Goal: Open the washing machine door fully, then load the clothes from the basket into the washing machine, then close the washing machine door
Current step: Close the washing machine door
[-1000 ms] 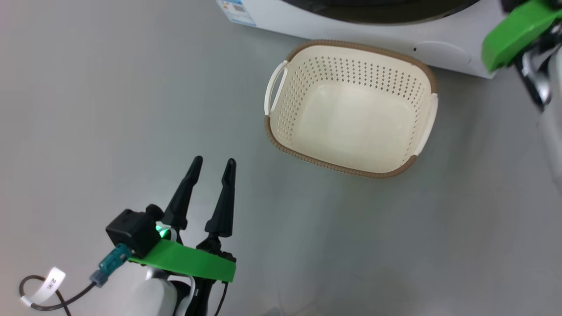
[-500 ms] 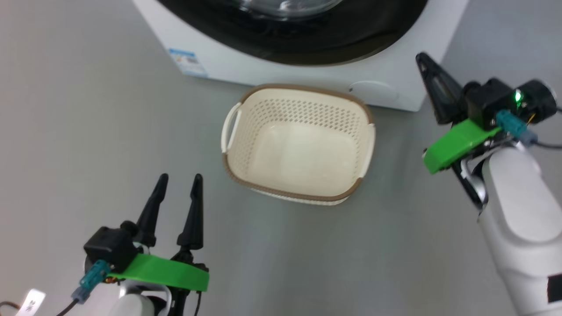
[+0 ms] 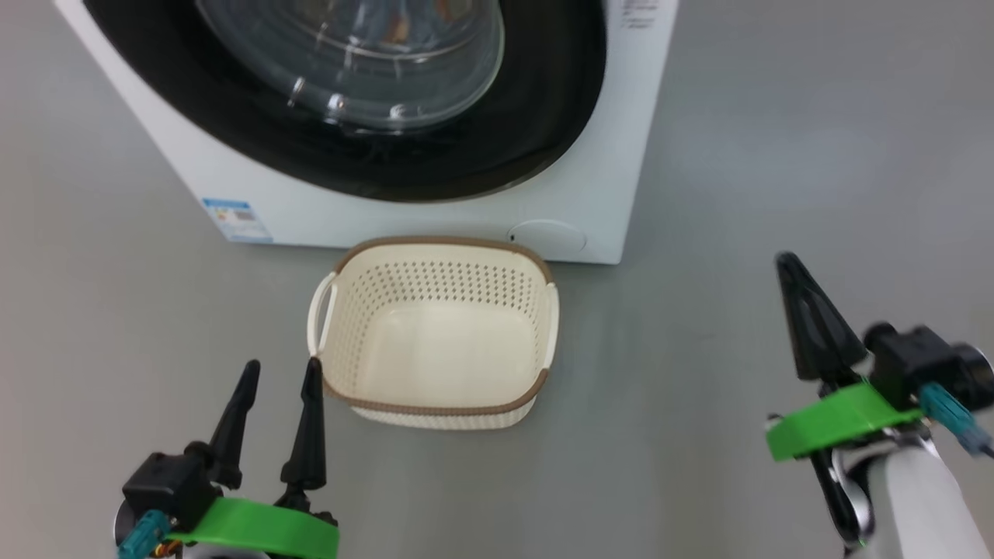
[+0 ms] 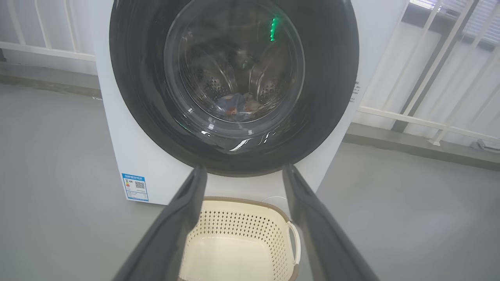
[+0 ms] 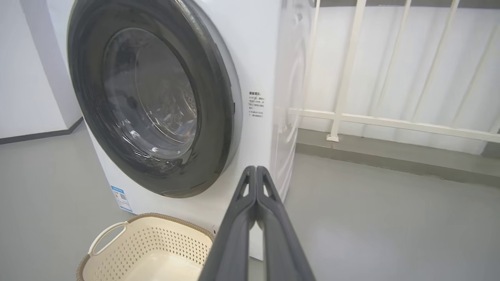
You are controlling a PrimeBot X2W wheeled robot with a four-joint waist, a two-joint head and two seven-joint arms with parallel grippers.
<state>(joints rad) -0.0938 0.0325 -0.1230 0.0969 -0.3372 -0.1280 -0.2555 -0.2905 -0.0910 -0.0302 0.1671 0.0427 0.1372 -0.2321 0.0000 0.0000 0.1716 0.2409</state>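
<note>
Grey floor (image 3: 738, 155) open right of basket (image 3: 435, 409); basket rim near washing machine (image 3: 435, 217); left gripper (image 3: 283, 365) spread, right gripper (image 3: 788, 264) closed.

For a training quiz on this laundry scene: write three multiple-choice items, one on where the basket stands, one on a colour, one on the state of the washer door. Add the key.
1. Where does the basket stand relative to the washing machine?
A. on top of it
B. on the floor in front of it
C. inside it

2. What colour is the basket's rim?
A. blue
B. red
C. brown

3. How is the washing machine door?
A. shut
B. swung fully open
C. lifted off its hinges

Key:
1 B, the head view shows it on the grey floor just below the machine's front.
2 C, a brown woven-look band runs round its top.
3 A, the black ring lies against the white front, with the clothes behind its glass.
</note>
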